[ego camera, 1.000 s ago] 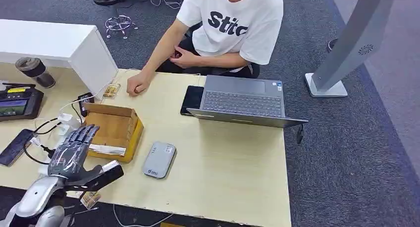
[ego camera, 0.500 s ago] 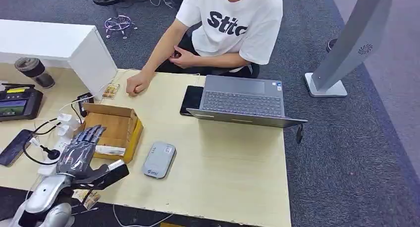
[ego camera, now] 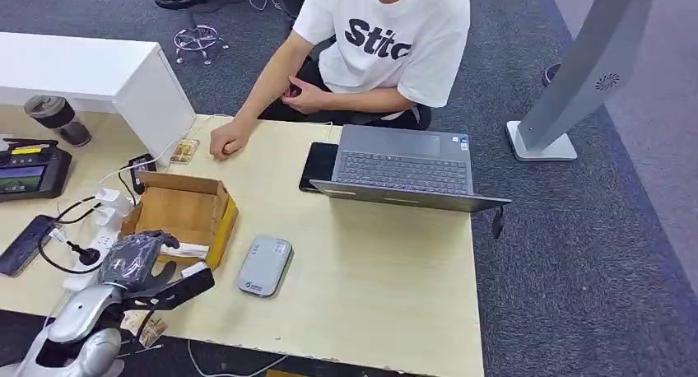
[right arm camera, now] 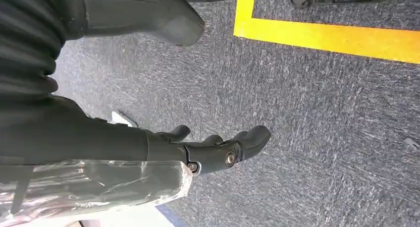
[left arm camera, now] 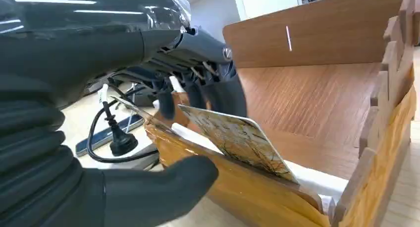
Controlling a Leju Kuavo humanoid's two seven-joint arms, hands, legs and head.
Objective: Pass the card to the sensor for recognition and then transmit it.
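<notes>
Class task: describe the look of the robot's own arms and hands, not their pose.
The left arm is silver metal. The left hand is dark grey, with a clear plastic film over its back. The right hand has dark fingers, a grey ribbed cover and the same film.

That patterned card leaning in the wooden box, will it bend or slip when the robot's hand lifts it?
The card looks thin, flat and straight-edged, so probably stiff and light. Its face seems glossy, so it may slip between the left hand's smooth dark fingers. It leans on the wooden box's wall, so a nudge could tip it flat.
</notes>
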